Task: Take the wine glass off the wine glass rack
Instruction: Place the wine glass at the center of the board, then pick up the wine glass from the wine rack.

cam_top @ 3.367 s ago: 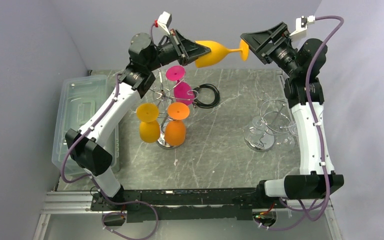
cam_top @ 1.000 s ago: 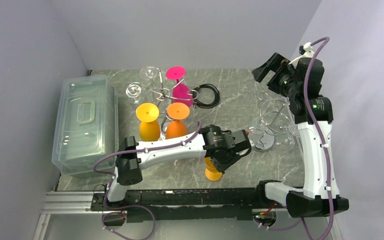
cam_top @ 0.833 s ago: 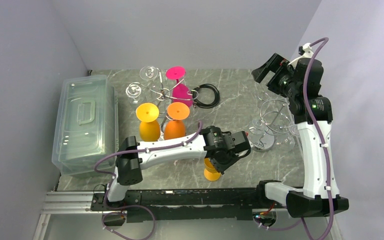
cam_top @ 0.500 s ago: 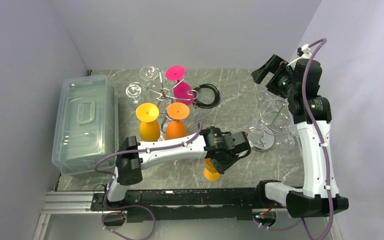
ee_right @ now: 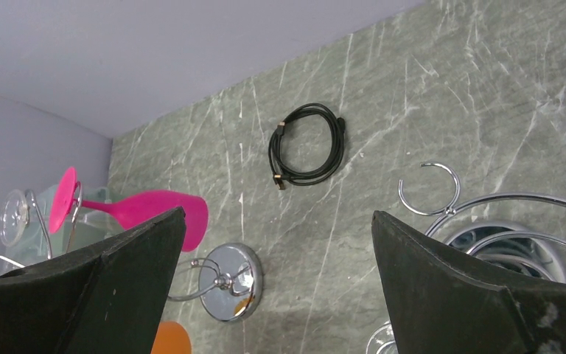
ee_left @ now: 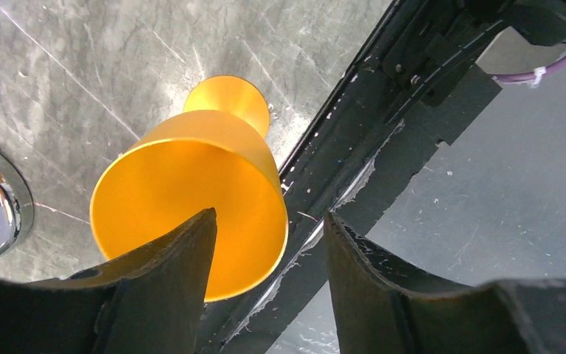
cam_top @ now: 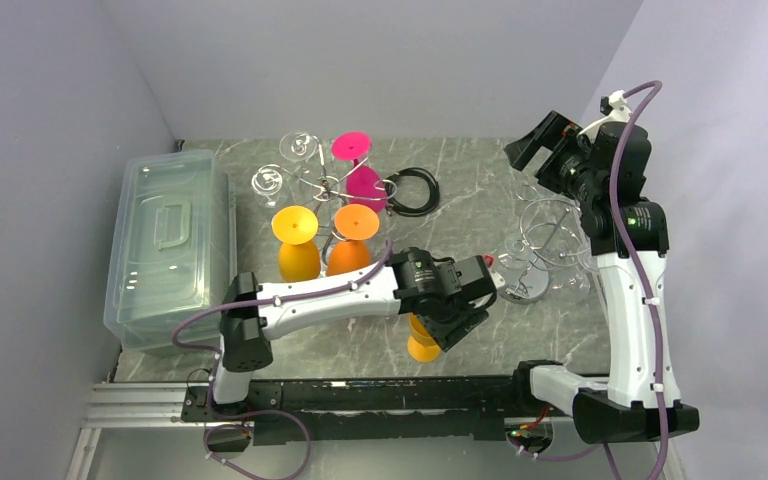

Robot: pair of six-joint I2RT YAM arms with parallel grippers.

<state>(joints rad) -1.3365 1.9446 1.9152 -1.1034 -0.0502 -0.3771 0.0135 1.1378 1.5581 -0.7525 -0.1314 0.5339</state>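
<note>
Handling: wine glass (ee_left: 184, 184) looks light, stiff, slick plastic; take by bowl or stem; left tool (ee_left: 269, 217) parted over it, right tool (ee_right: 276, 221) parted, empty.

You are looking at a wine glass (ee_left: 191, 199) showing as smooth, opaque orange plastic with a soft sheen. The wine glass rack (cam_top: 322, 184) is presenting as mirror-bright chrome wire. The table (cam_top: 460, 200) is showing grey veined stone, satin and scratched. The bin (cam_top: 165, 240) is reading as clear glossy plastic.
</note>
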